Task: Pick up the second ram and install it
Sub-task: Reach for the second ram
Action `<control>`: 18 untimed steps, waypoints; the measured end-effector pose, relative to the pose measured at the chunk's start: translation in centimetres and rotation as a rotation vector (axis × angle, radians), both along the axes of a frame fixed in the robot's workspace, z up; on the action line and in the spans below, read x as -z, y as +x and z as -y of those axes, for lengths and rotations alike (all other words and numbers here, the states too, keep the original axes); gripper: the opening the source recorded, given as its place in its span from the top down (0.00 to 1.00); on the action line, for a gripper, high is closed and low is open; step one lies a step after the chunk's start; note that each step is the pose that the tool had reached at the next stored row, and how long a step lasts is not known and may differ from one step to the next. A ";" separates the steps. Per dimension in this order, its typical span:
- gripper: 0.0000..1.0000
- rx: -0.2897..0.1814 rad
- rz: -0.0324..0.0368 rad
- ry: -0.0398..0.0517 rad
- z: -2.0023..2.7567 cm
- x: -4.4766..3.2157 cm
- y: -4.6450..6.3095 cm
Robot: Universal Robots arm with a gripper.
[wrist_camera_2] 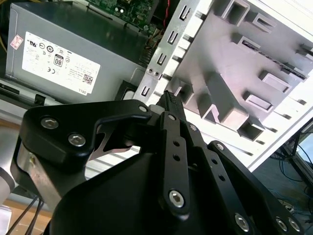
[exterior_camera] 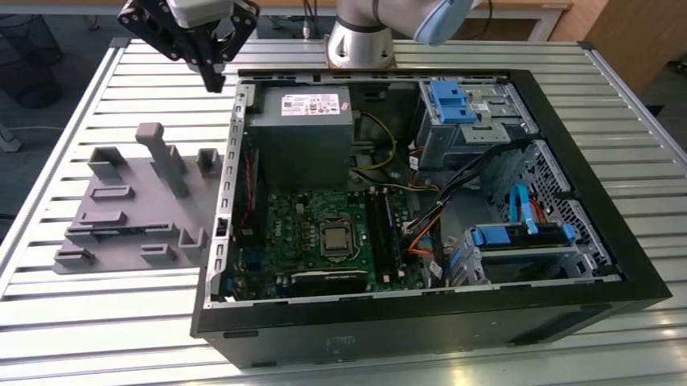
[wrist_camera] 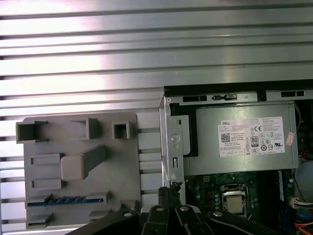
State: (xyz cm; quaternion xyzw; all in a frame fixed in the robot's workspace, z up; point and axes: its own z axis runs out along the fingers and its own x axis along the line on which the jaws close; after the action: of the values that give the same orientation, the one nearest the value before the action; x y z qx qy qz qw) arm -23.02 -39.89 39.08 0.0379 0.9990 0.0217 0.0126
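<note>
My gripper (exterior_camera: 215,80) hangs above the table just outside the open computer case (exterior_camera: 558,88), near its back corner on the exterior view's left. Its fingertips (wrist_camera_2: 169,99) are pressed together with nothing between them, as both wrist views show (wrist_camera: 169,192). The second ram (wrist_camera: 66,199) appears as a thin strip with a bluish edge, lying in a long slot of the grey holder tray (wrist_camera: 127,161). The tray (exterior_camera: 140,201) sits beside the case, nearer the front of the table than the gripper. Long black slots (exterior_camera: 384,233) run across the motherboard (exterior_camera: 290,229).
A grey power supply (exterior_camera: 304,133) fills the case's back corner next to the gripper. Cables (exterior_camera: 429,217) and blue drive brackets (exterior_camera: 451,100) crowd the case's other side. The tray carries upright posts (exterior_camera: 161,157). The ribbed metal table (exterior_camera: 108,322) surrounds everything.
</note>
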 end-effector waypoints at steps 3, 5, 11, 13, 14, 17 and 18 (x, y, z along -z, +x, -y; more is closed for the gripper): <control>0.89 0.000 0.0001 0.0000 0.00 0.02 -0.5; 0.89 0.000 0.0001 0.0000 0.00 0.04 -0.8; 0.89 0.000 0.0000 0.0000 0.00 0.08 -1.7; 0.89 0.000 0.0001 0.0001 0.00 0.09 -2.0; 0.89 0.000 0.0001 0.0000 0.00 0.10 -2.2; 0.89 0.000 0.0000 0.0000 0.00 0.12 -2.6; 0.89 0.000 0.0000 0.0000 0.00 0.13 -2.7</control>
State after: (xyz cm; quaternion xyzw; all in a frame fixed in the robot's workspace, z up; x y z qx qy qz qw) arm -25.72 -39.89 38.95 0.0379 0.9990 0.0217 0.0126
